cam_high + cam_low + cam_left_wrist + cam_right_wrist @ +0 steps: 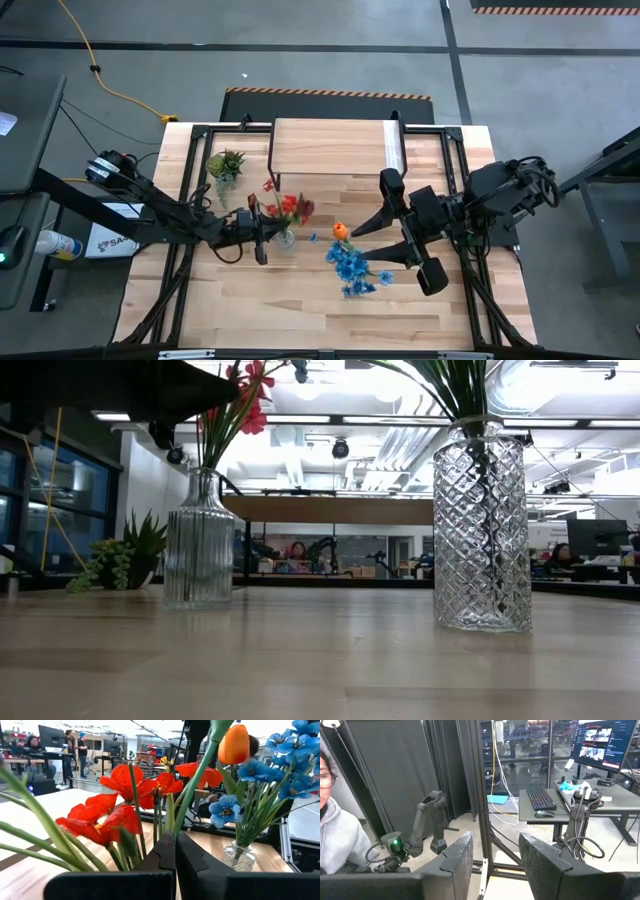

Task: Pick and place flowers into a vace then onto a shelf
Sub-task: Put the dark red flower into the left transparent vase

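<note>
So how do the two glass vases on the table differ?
The ribbed vase has vertical flutes and narrows to a neck; the diamond-cut vase is a straight cylinder with a lattice pattern. The ribbed vase holds the red flowers; the diamond-cut vase holds the blue flowers and an orange tulip. Both are clear glass, upright on the wooden tabletop, neither on the shelf.

Bright overhead ceiling lights (300, 418), glare in low view, soft shadows, near flowers (115, 815) blurred.

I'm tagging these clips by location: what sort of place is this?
Likely a robotics lab or open workshop: a wooden worktable on a black frame, desks with monitors and a keyboard, and another robot arm beyond the table.
</note>
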{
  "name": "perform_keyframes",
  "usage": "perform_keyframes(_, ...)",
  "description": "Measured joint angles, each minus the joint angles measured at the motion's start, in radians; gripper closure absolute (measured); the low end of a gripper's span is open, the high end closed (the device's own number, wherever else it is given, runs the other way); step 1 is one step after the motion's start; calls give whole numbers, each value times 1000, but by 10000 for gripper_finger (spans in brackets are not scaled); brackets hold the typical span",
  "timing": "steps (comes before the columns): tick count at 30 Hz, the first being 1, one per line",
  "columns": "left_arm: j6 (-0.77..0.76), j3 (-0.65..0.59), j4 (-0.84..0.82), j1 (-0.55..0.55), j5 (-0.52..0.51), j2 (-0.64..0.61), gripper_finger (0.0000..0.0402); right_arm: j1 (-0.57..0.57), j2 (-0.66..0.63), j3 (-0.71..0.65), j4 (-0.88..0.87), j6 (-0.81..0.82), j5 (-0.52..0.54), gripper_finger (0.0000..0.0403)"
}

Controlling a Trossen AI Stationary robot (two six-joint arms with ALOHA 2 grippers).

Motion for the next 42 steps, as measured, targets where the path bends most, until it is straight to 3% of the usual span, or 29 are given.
perform_keyframes(12, -4, 0, -3, 54, 89, 0, 372, 0, 0, 0, 0, 0, 1, 251)
perform_keyframes(34, -89, 0, -83, 51, 133, 0, 371, -13, 13, 0, 0, 5, -10, 251)
perform_keyframes(39, -118, 0, -106, 51, 119, 0, 347, -13, 13, 0, 0, 5, -10, 251)
perform_keyframes(42, -117, 0, -111, 51, 119, 0, 352, -13, 13, 0, 0, 6, -10, 251)
